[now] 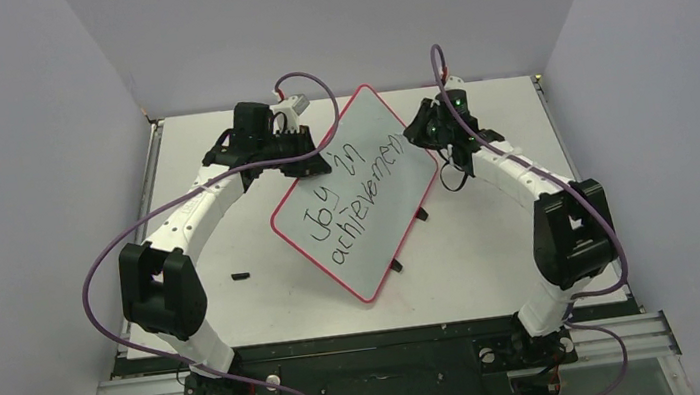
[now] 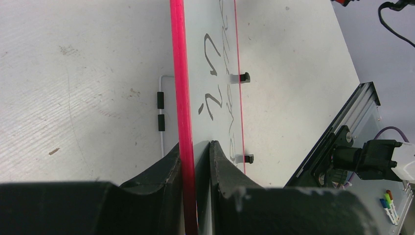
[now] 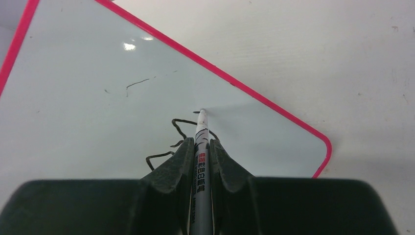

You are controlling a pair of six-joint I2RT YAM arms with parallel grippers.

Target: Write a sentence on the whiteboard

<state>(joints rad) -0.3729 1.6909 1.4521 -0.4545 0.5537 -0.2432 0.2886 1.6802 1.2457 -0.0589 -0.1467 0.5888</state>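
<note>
Nearest my arm bases, a small black piece (image 1: pixel 242 274) lies alone on the table (image 1: pixel 494 250); it could be a cap, but it is too small to tell. Past it the whiteboard (image 1: pixel 372 119) sits turned like a diamond in the middle, between the two arms. Two black clips (image 1: pixel 396 265) show along its near right edge.

The sentence (image 1: pixel 367 205) runs in two lines. I read "Joy in", and under it "achievemen" with a last stroke I cannot make out from above.

My left hand (image 2: pixel 195 146) is clenched on the board's red rim at its far left edge, one finger on each face, so the board is held steady. Farther right, my right hand (image 3: pixel 200 142) is clamped on the marker (image 3: pixel 200 166). The tip is down on the board just inside the far right rim, at the end of the second line, with fresh black loops beside it.

I judge the writing nearly done. What is left is to close the final letter, lift the marker off and let go of the board
</note>
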